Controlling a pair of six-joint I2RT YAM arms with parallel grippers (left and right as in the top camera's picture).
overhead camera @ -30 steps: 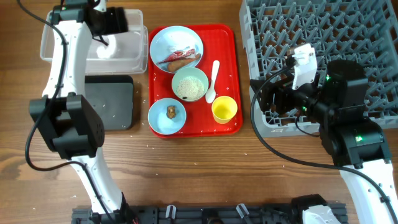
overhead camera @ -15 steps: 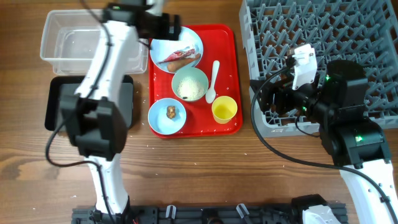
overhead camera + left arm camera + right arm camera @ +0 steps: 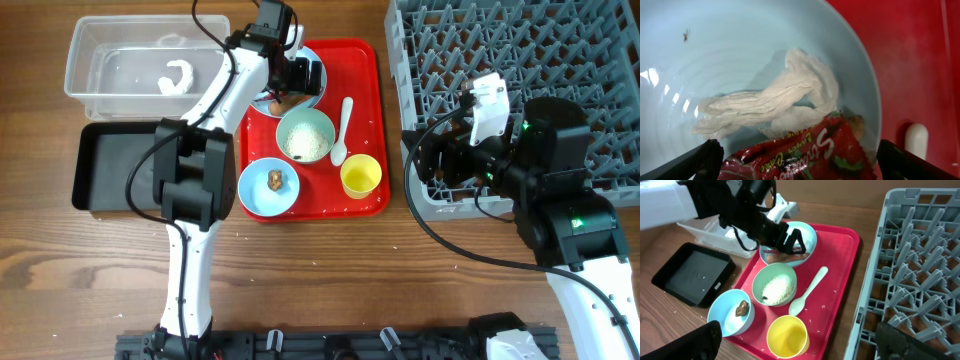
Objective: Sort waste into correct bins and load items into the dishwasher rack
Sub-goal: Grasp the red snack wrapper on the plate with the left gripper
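My left gripper (image 3: 297,76) is open low over the pale blue plate (image 3: 740,55) at the back of the red tray. Its fingertips straddle the red wrapper (image 3: 805,150) without touching it (image 3: 801,162). A crumpled white tissue (image 3: 770,100) lies on the plate beside the wrapper. The orange-brown stick (image 3: 272,99) is mostly visible beside the gripper. Another white tissue (image 3: 175,78) lies in the clear bin (image 3: 100,60). My right gripper (image 3: 800,345) is open and empty, by the rack's (image 3: 520,60) left front edge (image 3: 432,160).
On the red tray (image 3: 372,100) stand a bowl of rice (image 3: 305,135), a bowl (image 3: 255,195) with a brown lump (image 3: 276,179), a yellow cup (image 3: 360,176) and a white spoon (image 3: 343,130). The black bin (image 3: 110,170) lies left of the tray.
My left arm has swung right from the clear bin to the plate, leaving a white tissue in the bin. The right arm has not moved.
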